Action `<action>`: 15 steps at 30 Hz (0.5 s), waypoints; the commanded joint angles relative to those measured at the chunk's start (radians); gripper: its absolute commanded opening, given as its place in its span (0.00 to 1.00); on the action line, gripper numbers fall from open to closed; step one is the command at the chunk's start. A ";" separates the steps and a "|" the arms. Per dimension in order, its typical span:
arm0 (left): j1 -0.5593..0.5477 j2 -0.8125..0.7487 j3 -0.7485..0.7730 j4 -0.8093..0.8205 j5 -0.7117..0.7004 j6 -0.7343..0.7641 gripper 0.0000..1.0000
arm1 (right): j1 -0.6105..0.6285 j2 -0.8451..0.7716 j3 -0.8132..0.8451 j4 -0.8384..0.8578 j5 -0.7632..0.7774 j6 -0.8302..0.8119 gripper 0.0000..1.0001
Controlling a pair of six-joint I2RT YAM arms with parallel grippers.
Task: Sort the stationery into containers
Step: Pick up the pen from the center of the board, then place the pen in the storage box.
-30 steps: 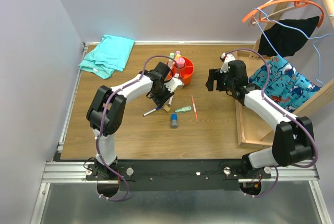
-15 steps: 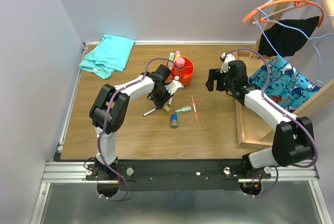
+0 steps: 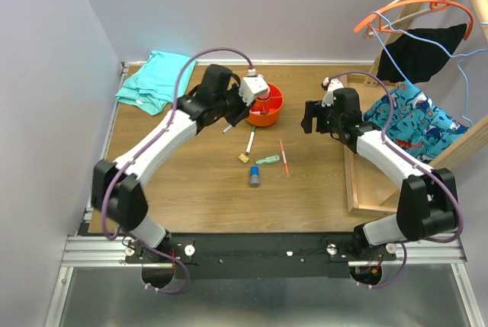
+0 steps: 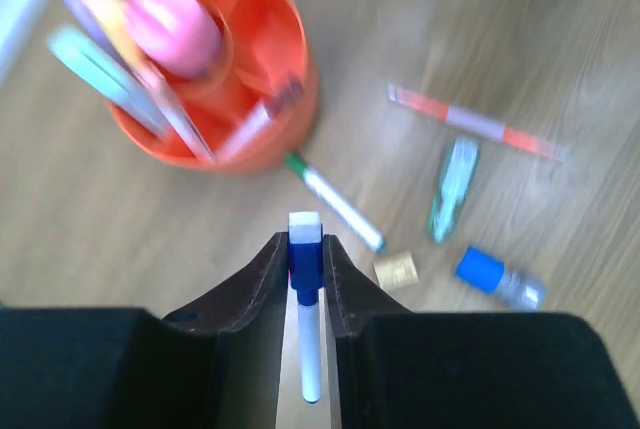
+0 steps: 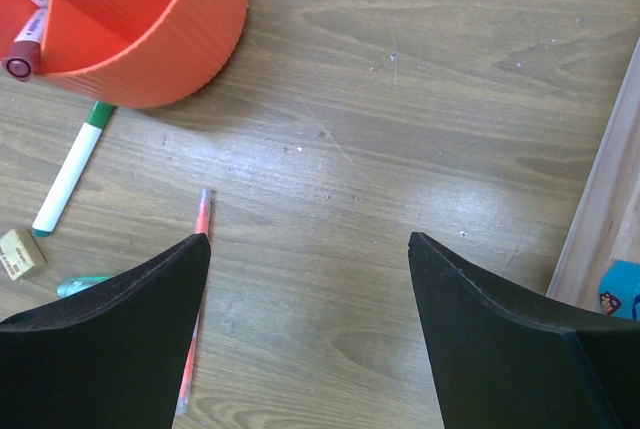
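My left gripper (image 3: 227,120) is shut on a white marker with a blue cap (image 4: 308,349) and holds it in the air, just left of the orange-red organiser (image 3: 272,116). The organiser (image 4: 270,139) holds several highlighters and markers around a pink centre piece (image 4: 170,24). On the table lie a green-tipped white marker (image 3: 250,142), a tan block (image 3: 243,158), a green highlighter (image 3: 266,161), a blue-grey cylinder (image 3: 254,178) and an orange-red pen (image 3: 284,157). My right gripper (image 3: 309,119) is open and empty, right of the organiser (image 5: 150,49), above the pen (image 5: 195,299).
A teal folded cloth (image 3: 156,75) lies at the back left. A wooden tray (image 3: 352,182) with a patterned blue cloth (image 3: 415,121) stands at the right. Its edge shows in the right wrist view (image 5: 600,199). Hangers and a black garment (image 3: 423,49) hang at the back right.
My left arm has lifted off the table with the blue-capped marker and swung up to the left of the organiser. The green-tipped marker now lies uncovered. The right arm has not moved.
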 commanded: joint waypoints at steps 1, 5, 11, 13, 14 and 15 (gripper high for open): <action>0.031 -0.080 -0.183 0.529 0.132 -0.150 0.27 | -0.005 0.038 0.047 0.005 0.022 -0.023 0.88; 0.052 -0.003 -0.151 0.718 0.146 -0.216 0.25 | -0.005 0.053 0.060 0.013 0.031 -0.027 0.88; 0.069 0.141 -0.046 0.810 0.163 -0.213 0.22 | -0.005 0.062 0.059 0.016 0.036 -0.030 0.88; 0.071 0.184 -0.013 0.820 0.166 -0.218 0.21 | -0.005 0.067 0.059 0.016 0.047 -0.032 0.88; 0.074 0.193 -0.006 0.829 0.172 -0.218 0.21 | -0.005 0.068 0.063 0.011 0.050 -0.032 0.88; 0.072 0.201 0.003 0.832 0.174 -0.218 0.21 | -0.005 0.070 0.066 0.008 0.051 -0.033 0.88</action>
